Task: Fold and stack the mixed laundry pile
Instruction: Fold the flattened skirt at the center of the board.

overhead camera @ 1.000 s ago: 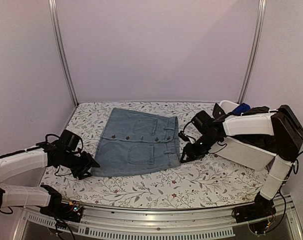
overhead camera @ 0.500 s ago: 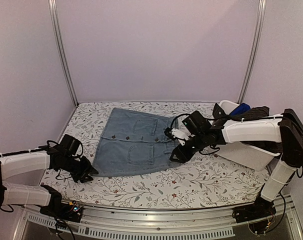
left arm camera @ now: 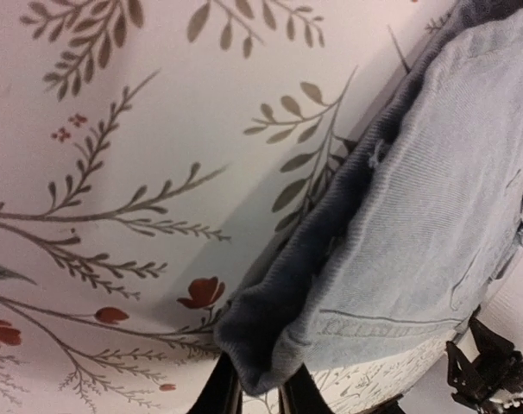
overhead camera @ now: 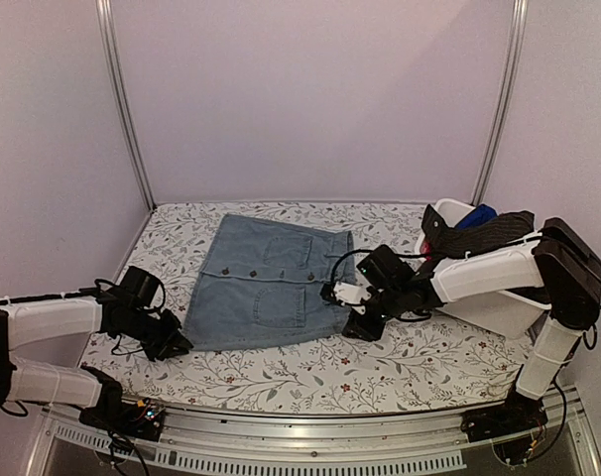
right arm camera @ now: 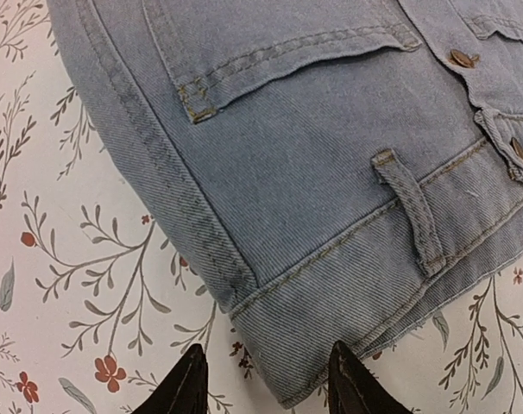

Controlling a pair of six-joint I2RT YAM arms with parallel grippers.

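The floral table cover [overhead camera: 380,372] carries the light blue denim piece [overhead camera: 271,288], spread flat mid-table. The left gripper [overhead camera: 180,343] is closing on its near-left corner. The right gripper [right arm camera: 267,347] stands spread astride its near-right corner. At the far right, a white bin [overhead camera: 484,307] holds dark cloth [overhead camera: 489,231].

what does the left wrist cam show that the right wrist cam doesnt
Only left wrist: a plain hem corner of the denim piece in the closing left pincer. Only right wrist: a pocket, buttons and a belt loop, with the right pincer open astride the waistband corner. Both: light blue denim on the floral table cover.
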